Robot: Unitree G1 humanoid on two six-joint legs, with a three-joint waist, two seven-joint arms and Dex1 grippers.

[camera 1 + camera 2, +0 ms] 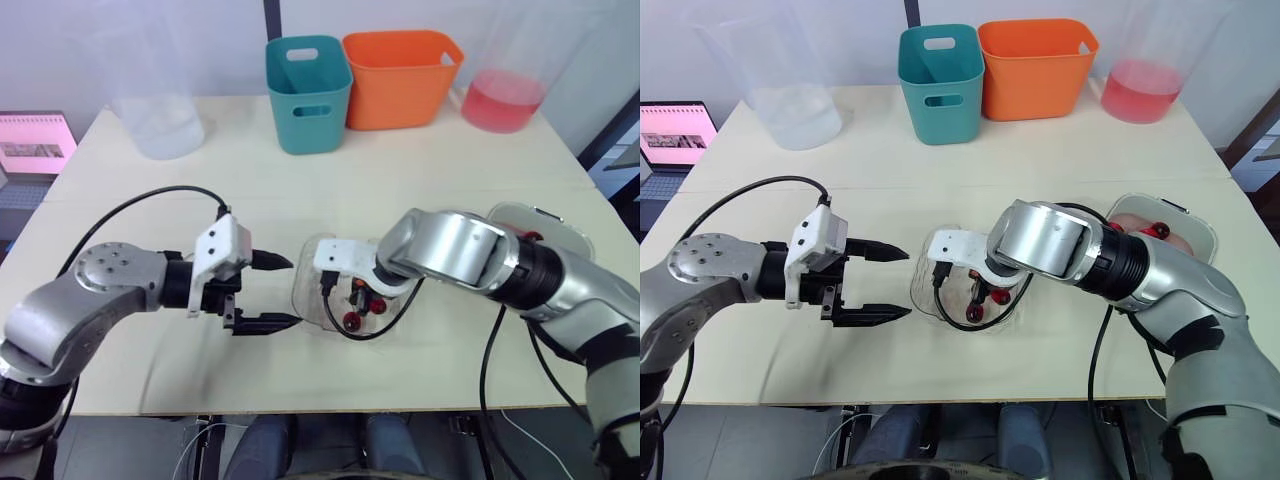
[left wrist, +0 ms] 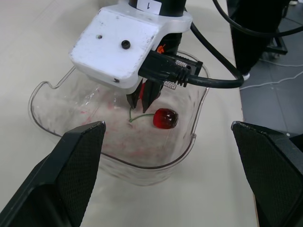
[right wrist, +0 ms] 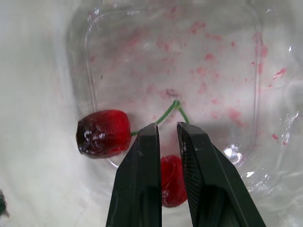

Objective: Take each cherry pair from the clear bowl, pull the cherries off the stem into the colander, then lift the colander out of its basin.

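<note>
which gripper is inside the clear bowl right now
The right gripper, reaching down into the clear bowl over the cherry pair. The left gripper hangs open beside the bowl, outside it.

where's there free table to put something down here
The broad band of table between the teal bin, orange bin and the clear bowl is bare, as is the gap between the clear jug and teal bin. Crowded: the bowl, with the right pincer inside and left pincer beside it; the basin sits at the right edge.
</note>
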